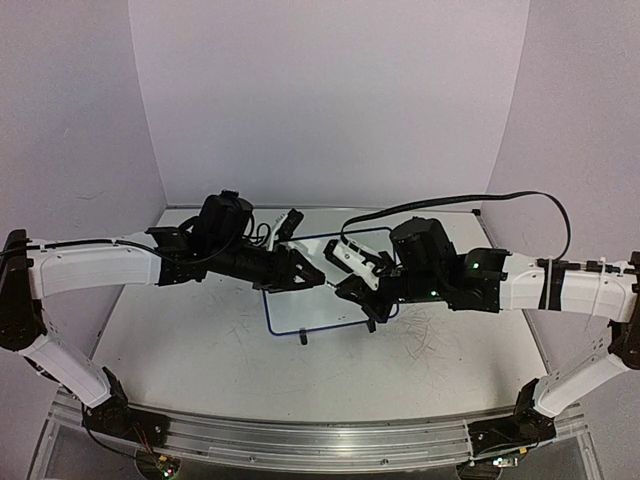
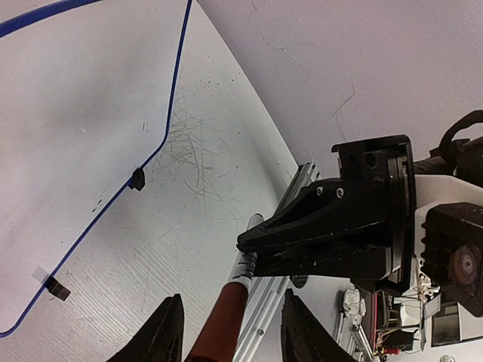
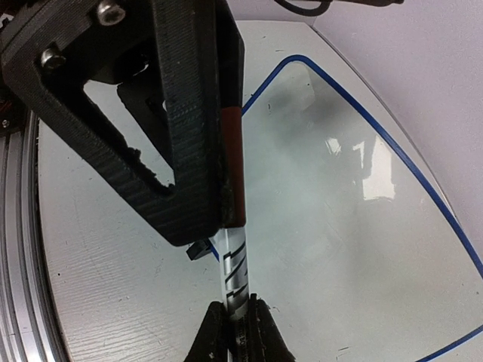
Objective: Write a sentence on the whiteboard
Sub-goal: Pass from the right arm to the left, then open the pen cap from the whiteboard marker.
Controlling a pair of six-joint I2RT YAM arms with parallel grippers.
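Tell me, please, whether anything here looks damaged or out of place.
Yes: the table bears dark scribbled scuffs beside the whiteboard, like stray pen strokes. What shows of the whiteboard is blank, and nothing is spilled.

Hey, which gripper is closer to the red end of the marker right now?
Left. The left gripper straddles the marker's red end, one finger on each side with gaps showing. The right gripper is shut on the white barrel, further along.

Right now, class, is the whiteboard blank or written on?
Blank where visible: both wrist views show the whiteboard bare white inside its blue rim, with no letters.
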